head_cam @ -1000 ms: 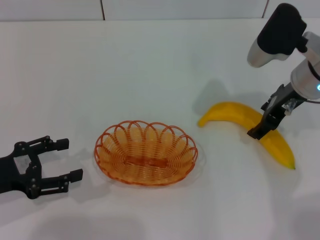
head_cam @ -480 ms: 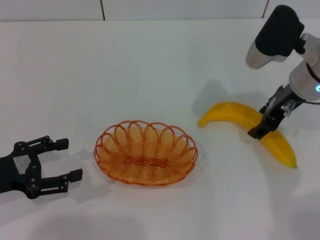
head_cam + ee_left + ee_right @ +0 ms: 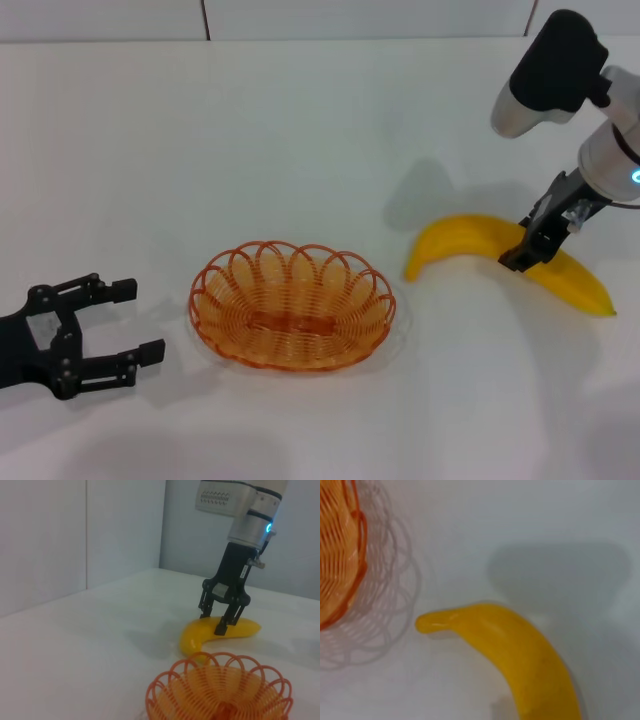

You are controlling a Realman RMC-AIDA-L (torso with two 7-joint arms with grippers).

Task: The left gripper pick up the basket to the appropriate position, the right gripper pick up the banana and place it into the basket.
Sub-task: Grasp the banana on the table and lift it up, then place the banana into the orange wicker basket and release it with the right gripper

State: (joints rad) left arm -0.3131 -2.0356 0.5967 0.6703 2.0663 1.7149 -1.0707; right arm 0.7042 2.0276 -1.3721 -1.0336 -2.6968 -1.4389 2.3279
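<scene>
The yellow banana (image 3: 465, 238) lies right of the orange wire basket (image 3: 290, 320) on the white table. My right gripper (image 3: 527, 255) comes down on the banana's middle, its fingers closed on either side of it; the left wrist view shows this gripper (image 3: 216, 622) astride the banana (image 3: 200, 632) behind the basket (image 3: 220, 690). The right wrist view shows the banana (image 3: 520, 650) close up and the basket's edge (image 3: 335, 555). My left gripper (image 3: 140, 320) is open and empty, above the table just left of the basket.
The white table (image 3: 300, 130) stretches bare behind the basket up to a white wall (image 3: 300, 15). There is open surface between the basket and the banana.
The banana has swung in the right gripper's hold: its right end moved farther right and its left end shifted slightly right. The right gripper stayed at the same height. The left gripper and basket stayed put.
</scene>
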